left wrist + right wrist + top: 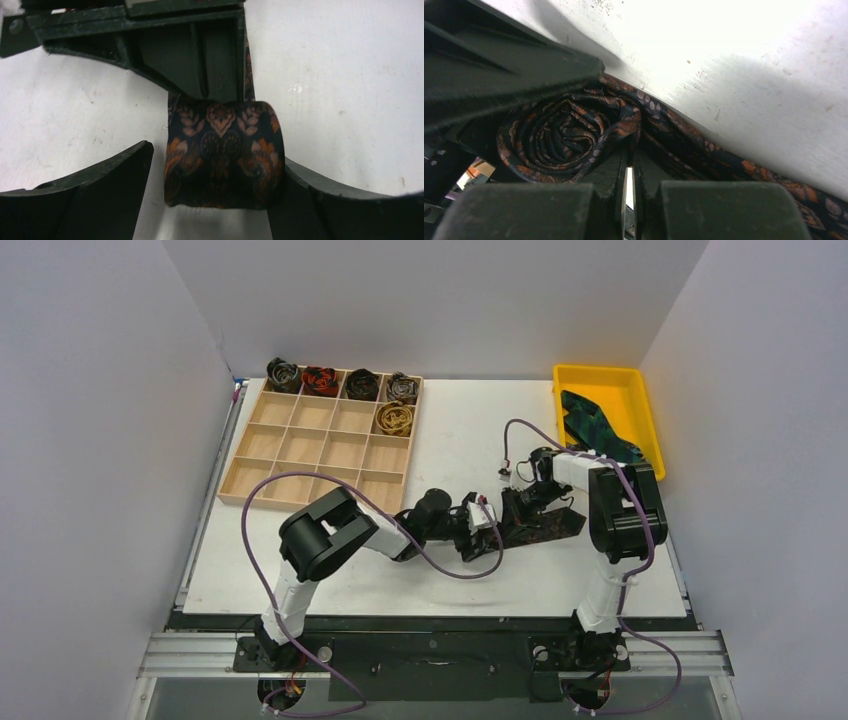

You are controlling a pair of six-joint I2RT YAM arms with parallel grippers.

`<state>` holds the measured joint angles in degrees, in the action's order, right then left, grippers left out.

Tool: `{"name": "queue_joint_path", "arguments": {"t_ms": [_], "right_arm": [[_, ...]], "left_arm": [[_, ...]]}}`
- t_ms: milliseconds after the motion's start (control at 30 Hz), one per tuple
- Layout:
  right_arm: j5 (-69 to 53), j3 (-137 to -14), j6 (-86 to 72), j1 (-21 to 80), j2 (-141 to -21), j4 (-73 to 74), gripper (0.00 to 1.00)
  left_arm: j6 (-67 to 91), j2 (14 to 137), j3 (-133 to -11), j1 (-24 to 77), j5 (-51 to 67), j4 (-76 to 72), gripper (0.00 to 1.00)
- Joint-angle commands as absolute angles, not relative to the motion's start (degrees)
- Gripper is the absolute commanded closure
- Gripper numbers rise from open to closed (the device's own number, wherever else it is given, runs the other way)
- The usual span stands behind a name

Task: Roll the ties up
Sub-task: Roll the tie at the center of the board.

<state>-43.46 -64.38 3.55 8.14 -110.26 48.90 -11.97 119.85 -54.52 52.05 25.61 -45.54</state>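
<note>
You are partway through, with one tie mid-roll. Five finished coils (283, 373) sit in the wooden tray (300, 450) at the far left of the table (470, 430). Four are along the back row, and a gold one (394, 418) is in the last compartment of the second row.

The one in hand is the dark orange-patterned tie (220, 150), lying on the table between the two arms. Most of it is wound into a thick coil. The right wrist view shows the spiral end-on, with a flat tail (749, 172) running away from it along the table, so I judge the winding is not finished.

Your left pincer (217, 160) is released, its fingers (100, 190) spread to either side of the coil. The right-hand finger looks to be touching the fabric, and the other stands apart from it. Your right pincer (630, 165) is clenched, its tips together just beside the coil and over the tail. I see a fold of fabric pinched between them.

By my reading, you have yet to wind in the tail and carry the coil to another compartment of the tray. After that comes the green-blue tie (590, 425), which lies unrolled in the yellow bin (600, 370) at the far right. You cannot tell from here whether more ties lie under it.
</note>
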Motion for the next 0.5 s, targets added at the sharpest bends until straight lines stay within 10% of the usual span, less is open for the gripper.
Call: {"name": "queue_joint_path", "arguments": {"t_ms": [0, 333, 467], "right_arm": [[-35.77, -62.48, 2.30, 10.65, -111.62, 42.57, 1.00], [-43.73, -60.27, -5.68, 12.52, -108.46, 34.62, 0.98], [-48.78, -60.23, -3.21, 8.68, -103.07, 37.02, 0.71]], "left_arm": [[-13.99, 120.46, -57.06, 52.18, 27.64, -45.88, 0.32], [-12.57, 114.24, -51.24, 46.36, 34.97, -31.26, 0.82], [-15.49, 113.78, -51.46, 45.06, 35.63, -21.62, 0.89]]}}
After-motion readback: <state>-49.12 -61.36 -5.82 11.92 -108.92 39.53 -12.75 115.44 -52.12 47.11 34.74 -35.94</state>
